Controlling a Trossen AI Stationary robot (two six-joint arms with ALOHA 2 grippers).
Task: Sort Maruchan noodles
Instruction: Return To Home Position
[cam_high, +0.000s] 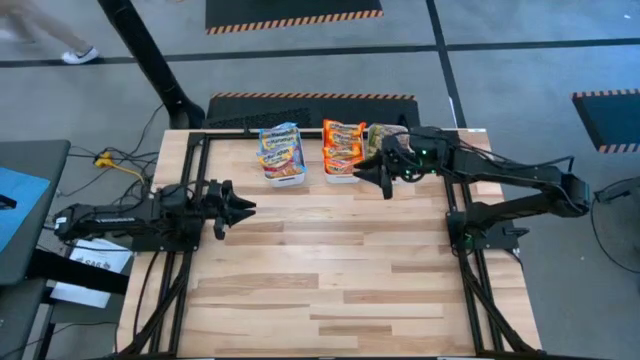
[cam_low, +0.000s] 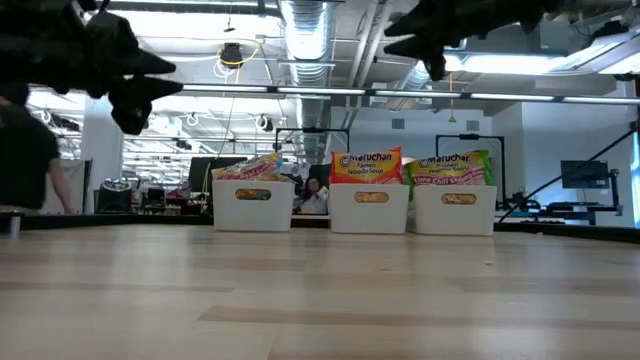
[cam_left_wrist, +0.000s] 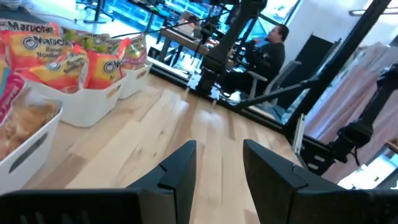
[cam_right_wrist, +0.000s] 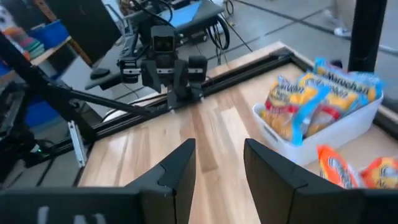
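Maruchan noodle packets stand upright in three white bins along the table's far edge: blue-edged ones (cam_high: 281, 148) in the left bin, orange ones (cam_high: 343, 145) in the middle bin, green ones (cam_low: 453, 166) in the right bin. My left gripper (cam_high: 243, 206) hangs open above the table's left side, holding nothing. My right gripper (cam_high: 374, 172) hovers open just near of the middle and right bins, also empty. Both are raised well off the wood in the low view.
The three white bins (cam_low: 371, 208) sit side by side at the far edge. A black frame rail (cam_high: 190, 190) runs along the table's left and right sides. The wooden tabletop (cam_high: 330, 270) stretches toward the near edge. A person sits beyond the table (cam_left_wrist: 272, 46).
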